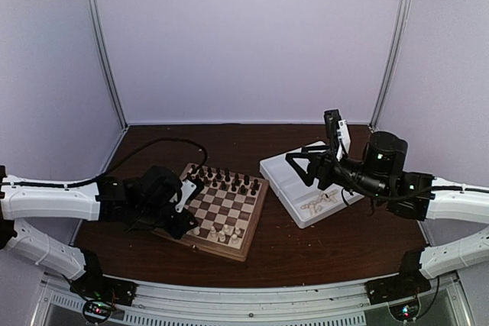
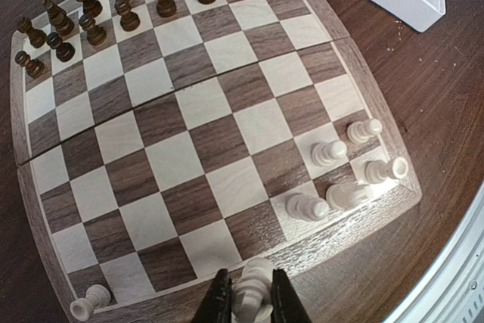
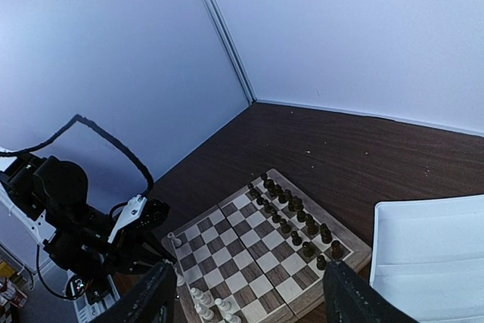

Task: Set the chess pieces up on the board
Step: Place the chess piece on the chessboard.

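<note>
Board (image 1: 221, 210) sits on the dark wood table (image 1: 252, 139), left of centre and turned a little askew. Dark pieces (image 2: 121, 5) stand in two rows along its far side. On the near side, five cream pieces (image 2: 330, 153) are clustered on the squares by the right-hand corner. A single cream rook (image 2: 89, 300) stands alone at the left-hand corner. Left gripper (image 2: 246, 304) is low over the board's near frame, with its jaws drawn almost together and pinched on one cream piece (image 2: 253, 281), head pointing toward the board. Cannot tell whether the base of that piece touches the wood. A white tray (image 1: 276, 167) lies to the right of the board, near it but apart. A small heap of loose cream figures (image 1: 319, 204) fills the tray's near compartment. Right gripper (image 3: 246, 296) is raised above the tray's far-left part, angled toward the board. Its fingers (image 3: 144, 296) are spread wide with nothing between them. A black cable (image 1: 153, 146) loops off the left arm over the table behind the board.
</note>
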